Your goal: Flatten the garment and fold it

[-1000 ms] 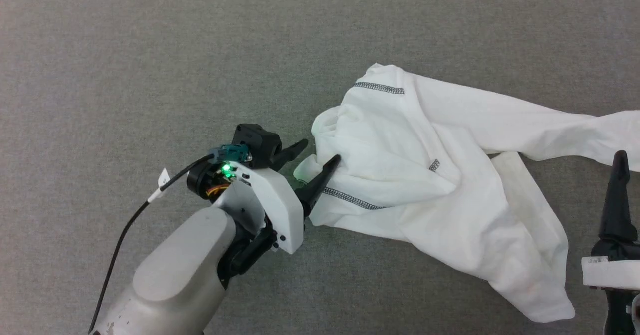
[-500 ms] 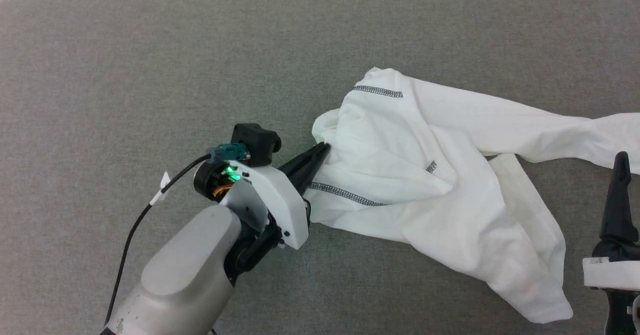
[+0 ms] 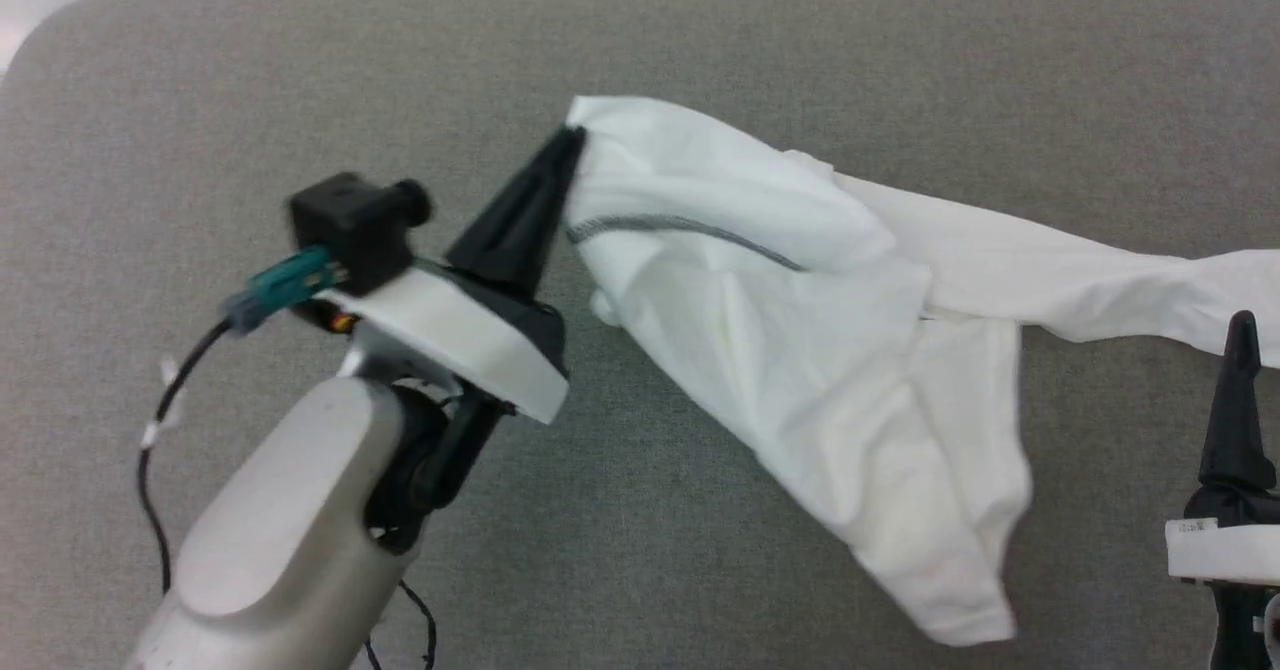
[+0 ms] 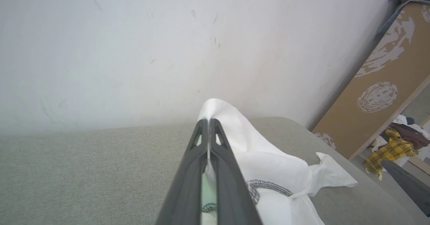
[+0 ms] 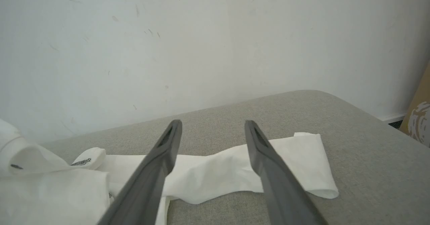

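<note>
Garment point(image 3: 800, 370): thin white fabric, crumpled folds, pinched in left pincer point(image 3: 572, 140).

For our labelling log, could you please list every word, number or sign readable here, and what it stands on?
Nothing can be read for certain.
White sticker at the base of the right pincer: print too small to read.
Dark mark on a fold of the garment: blurred, lettering or stitching, cannot tell.
Brown board: white swirl prints, no letters.

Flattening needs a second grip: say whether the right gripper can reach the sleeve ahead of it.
Probably yes: the right gripper is open, and the sleeve of the garment lies flat just beyond its fingers, nothing between.
</note>
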### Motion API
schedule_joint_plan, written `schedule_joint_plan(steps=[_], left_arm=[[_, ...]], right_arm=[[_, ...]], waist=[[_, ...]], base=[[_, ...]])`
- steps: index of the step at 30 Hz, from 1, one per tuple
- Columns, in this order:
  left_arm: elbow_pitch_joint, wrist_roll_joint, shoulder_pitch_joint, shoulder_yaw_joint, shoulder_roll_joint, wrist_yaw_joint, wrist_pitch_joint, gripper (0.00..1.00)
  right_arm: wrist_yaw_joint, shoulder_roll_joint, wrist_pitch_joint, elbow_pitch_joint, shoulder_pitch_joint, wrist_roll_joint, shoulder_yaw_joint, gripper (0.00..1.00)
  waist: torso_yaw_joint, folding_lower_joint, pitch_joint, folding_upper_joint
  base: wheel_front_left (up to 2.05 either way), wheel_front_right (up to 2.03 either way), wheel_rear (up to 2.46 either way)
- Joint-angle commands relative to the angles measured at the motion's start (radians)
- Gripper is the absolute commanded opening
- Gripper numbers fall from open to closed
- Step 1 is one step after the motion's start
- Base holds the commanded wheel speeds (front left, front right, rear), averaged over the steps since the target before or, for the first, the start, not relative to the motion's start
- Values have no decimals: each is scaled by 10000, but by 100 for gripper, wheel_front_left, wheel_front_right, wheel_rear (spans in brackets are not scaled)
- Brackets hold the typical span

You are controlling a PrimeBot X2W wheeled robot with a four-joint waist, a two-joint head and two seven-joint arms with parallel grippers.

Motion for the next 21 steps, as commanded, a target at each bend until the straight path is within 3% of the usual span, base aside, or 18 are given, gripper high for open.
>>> schedule_joint_plan(steps=[1, 7, 13, 17, 21], left_arm=[[-220, 29, 276, 202, 135, 206, -135, 0], [-1646, -298, 2164, 1993, 540, 2106, -1132, 0], [-1517, -544, 4737, 3807, 521, 3917, -1786, 0], [-654, -1050, 5712, 4158, 222, 4166, -1741, 0], [390, -1443, 5740, 4180, -166, 3878, -1726, 0]], right_arm=[[-9, -5, -10, 32, 43, 49, -5, 100], [-9, -5, -52, 135, 105, 136, -6, 100], [-9, -5, -92, 209, 152, 193, -48, 100], [-9, -5, -108, 267, 201, 196, -112, 100], [-9, -5, -114, 322, 133, 171, -15, 100]], waist=[[46, 0, -90, 0], [64, 0, -235, 0], [25, 0, -229, 0], [109, 0, -227, 0], [176, 0, -285, 0]], base=[[0, 0, 0], [0, 0, 0], [0, 0, 0], [0, 0, 0], [0, 0, 0]])
